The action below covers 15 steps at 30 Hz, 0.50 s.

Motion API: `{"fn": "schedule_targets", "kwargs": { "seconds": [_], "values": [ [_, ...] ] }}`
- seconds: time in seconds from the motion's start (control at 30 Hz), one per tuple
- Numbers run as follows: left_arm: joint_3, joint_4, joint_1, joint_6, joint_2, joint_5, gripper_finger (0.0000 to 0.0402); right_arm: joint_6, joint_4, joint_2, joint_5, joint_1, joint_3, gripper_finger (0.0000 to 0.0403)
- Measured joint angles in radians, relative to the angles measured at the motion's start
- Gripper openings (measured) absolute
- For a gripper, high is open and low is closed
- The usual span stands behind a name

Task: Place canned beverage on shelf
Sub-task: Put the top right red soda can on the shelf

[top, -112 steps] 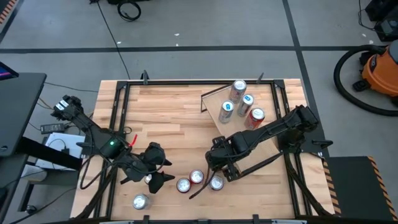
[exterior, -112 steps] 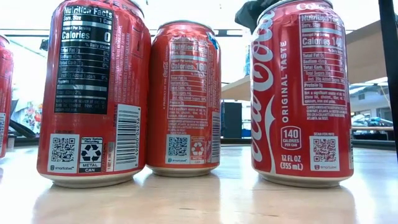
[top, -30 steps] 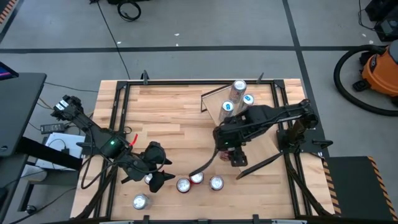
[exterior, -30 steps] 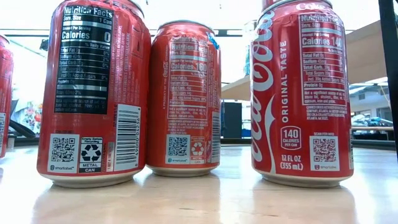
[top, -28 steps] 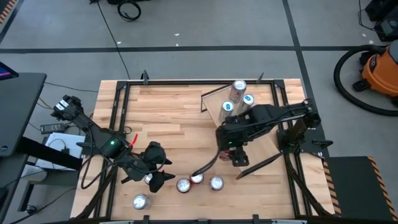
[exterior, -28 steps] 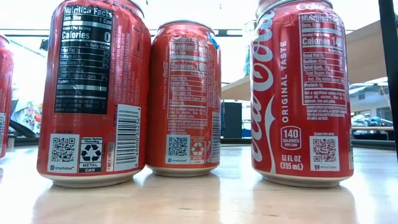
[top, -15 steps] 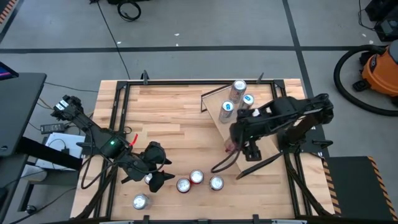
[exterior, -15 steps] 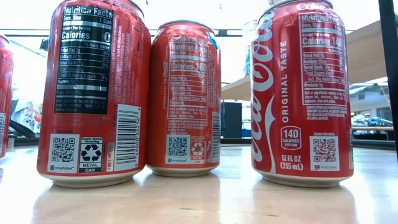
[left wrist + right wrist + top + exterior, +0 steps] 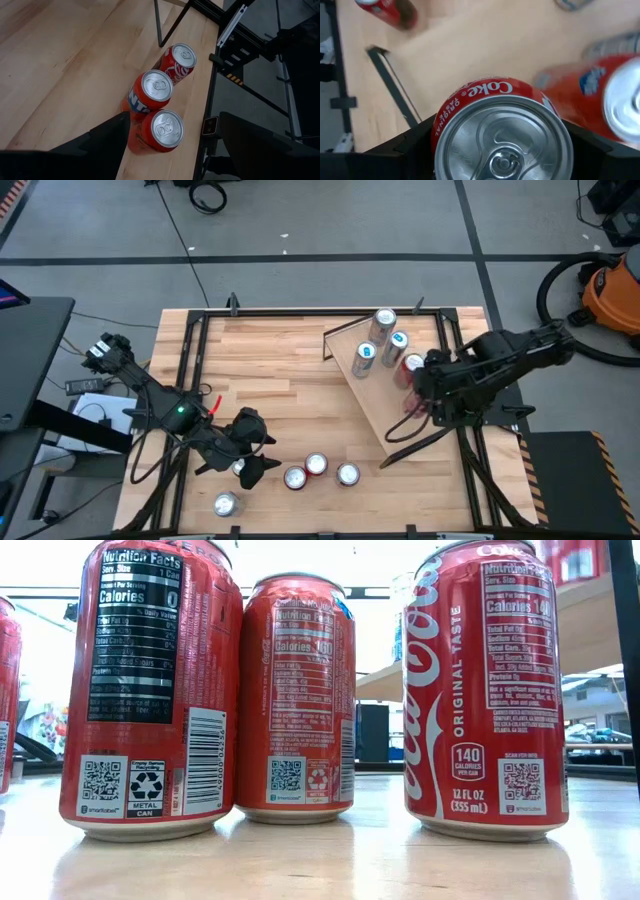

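The light-wood shelf (image 9: pixel 375 395) carries four cans; the right gripper (image 9: pixel 418 402), above it, is clamped on a red Coke can (image 9: pixel 502 135). The left gripper (image 9: pixel 250 455) waits near the table's front, fingers apart. Front cans (image 9: pixel 482 690) read "Coca-Cola ORIGINAL TASTE", "Calories 140"

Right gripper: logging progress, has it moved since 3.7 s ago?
Yes. The right gripper, holding a Coke can, went from the front cans to the shelf.
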Motion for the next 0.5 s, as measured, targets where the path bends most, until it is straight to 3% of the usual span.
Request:
{"fn": "schedule_targets", "kwargs": {
  "seconds": [0.2, 0.5],
  "values": [
    [0.000, 0.001, 0.000, -0.001, 0.000, 0.000, 0.0315, -0.008, 0.002, -0.069, 0.007, 0.000, -0.117, 0.0323],
    [0.000, 0.001, 0.000, -0.008, 0.000, -0.018, 0.0315, -0.042, 0.021, -0.066, 0.031, 0.000, -0.197, 0.0323]
  ]
}}
